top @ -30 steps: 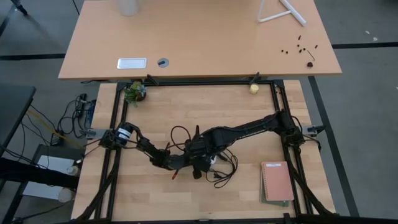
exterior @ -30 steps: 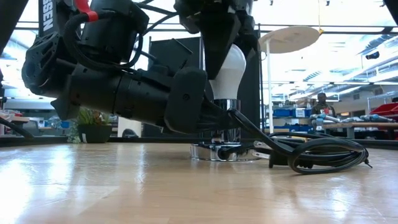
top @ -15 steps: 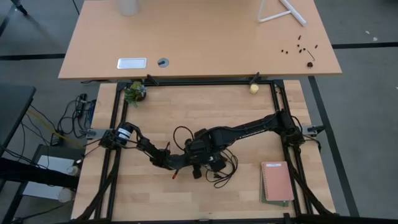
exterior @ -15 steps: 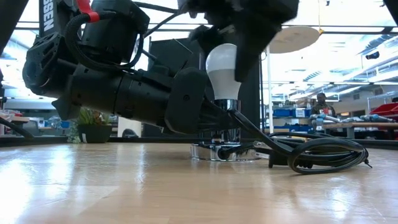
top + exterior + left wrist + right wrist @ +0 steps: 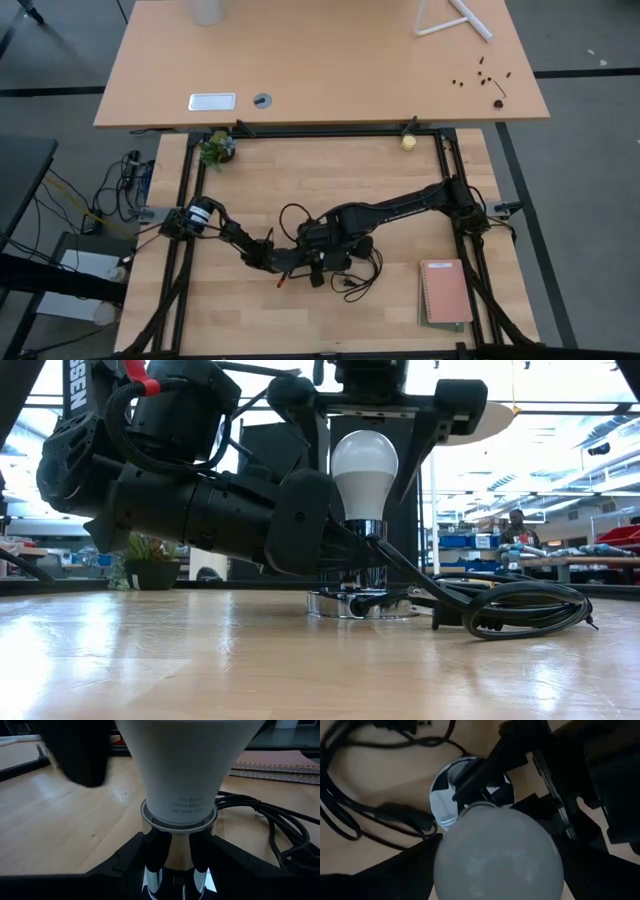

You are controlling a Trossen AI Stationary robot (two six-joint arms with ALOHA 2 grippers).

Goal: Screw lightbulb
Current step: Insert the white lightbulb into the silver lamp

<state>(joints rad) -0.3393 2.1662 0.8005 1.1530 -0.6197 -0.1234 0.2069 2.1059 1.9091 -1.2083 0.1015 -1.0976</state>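
Observation:
The white lightbulb (image 5: 365, 465) stands upright, its base in the chrome neck (image 5: 365, 530) of the round silvery socket (image 5: 360, 603), which rests flat on the wooden table. My left gripper (image 5: 175, 870) reaches in level, low over the table, and is shut on that neck. Above the bulb, my right gripper (image 5: 367, 490) points down, open. Its two fingers stand on either side of the bulb's dome (image 5: 495, 850) with a gap to the glass on each side. My left gripper pinches the socket's chrome neck (image 5: 175, 862) between its two fingers (image 5: 125, 865), just below the bulb's collar. The fingers come in level from the table's left side. The socket stays upright with its disc flat on the table.
The socket's black cord (image 5: 510, 605) lies in loose coils just right of the socket. A pink notebook (image 5: 445, 292) lies near the front right. A small plant (image 5: 215, 148) and a yellowish ball (image 5: 409, 142) sit by the far rail of the black frame (image 5: 320, 132).
My right gripper has rolled about a quarter turn around the bulb while staying above it. A second ago one finger stood in front of the bulb; now the fingers stand left and right of it, clear of the glass. Bulb, socket and left gripper have kept still.

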